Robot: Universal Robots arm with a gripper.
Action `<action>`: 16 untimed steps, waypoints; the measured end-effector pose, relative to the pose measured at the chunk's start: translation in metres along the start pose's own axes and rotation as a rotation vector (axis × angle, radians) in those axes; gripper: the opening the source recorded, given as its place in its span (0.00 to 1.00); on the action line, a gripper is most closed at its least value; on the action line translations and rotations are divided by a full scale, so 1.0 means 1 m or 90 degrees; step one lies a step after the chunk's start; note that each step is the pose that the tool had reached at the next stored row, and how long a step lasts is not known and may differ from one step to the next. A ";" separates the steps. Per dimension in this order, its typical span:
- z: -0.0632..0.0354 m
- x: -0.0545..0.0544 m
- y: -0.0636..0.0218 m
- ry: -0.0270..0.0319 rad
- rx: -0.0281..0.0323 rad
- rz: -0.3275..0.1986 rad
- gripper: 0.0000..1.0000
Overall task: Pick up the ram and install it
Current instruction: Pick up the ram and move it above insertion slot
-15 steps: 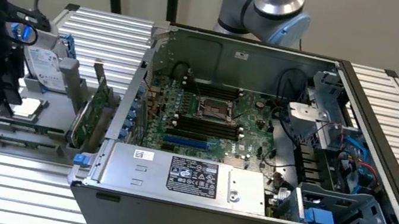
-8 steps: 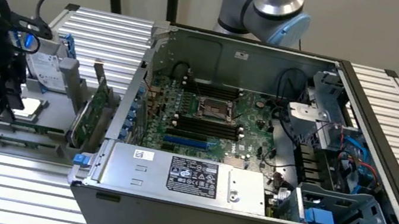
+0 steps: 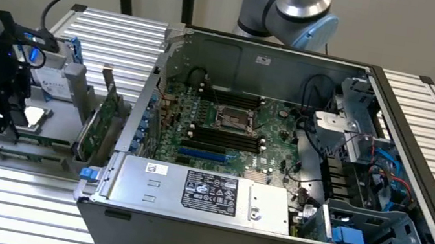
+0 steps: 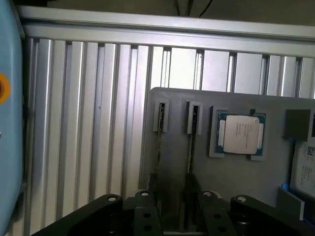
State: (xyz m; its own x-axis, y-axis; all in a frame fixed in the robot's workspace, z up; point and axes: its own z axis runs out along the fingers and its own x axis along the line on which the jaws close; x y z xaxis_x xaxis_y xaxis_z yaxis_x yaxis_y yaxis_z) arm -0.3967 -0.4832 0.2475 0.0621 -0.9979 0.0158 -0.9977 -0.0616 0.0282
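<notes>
No word or number can be read with certainty anywhere. In the exterior view, the power supply (image 3: 189, 189) at the near side of the computer case carries a black label (image 3: 211, 193) with rows of white print and marks, and beside it a small white sticker (image 3: 157, 169), both too fine to make out. In the wrist view, the processor (image 4: 239, 134) bears faint lines of lettering and a white label (image 4: 306, 169) shows small print, likewise illegible.
</notes>
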 end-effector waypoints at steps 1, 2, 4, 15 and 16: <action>0.0018 0.001 0.0000 0.0000 0.0000 0.000 1.00; 0.0034 0.001 0.0001 0.0001 -0.0002 0.000 1.00; 0.0072 0.003 0.0001 0.0001 -0.0001 0.000 1.00; 0.0275 0.013 0.0002 -0.0002 0.0015 0.000 1.00; 0.0292 0.013 0.0002 -0.0002 0.0017 0.000 1.00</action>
State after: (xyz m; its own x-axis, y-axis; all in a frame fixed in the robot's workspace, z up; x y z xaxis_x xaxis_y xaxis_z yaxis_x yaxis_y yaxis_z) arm -0.3969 -0.4971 0.2186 0.0620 -0.9980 0.0155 -0.9978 -0.0616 0.0256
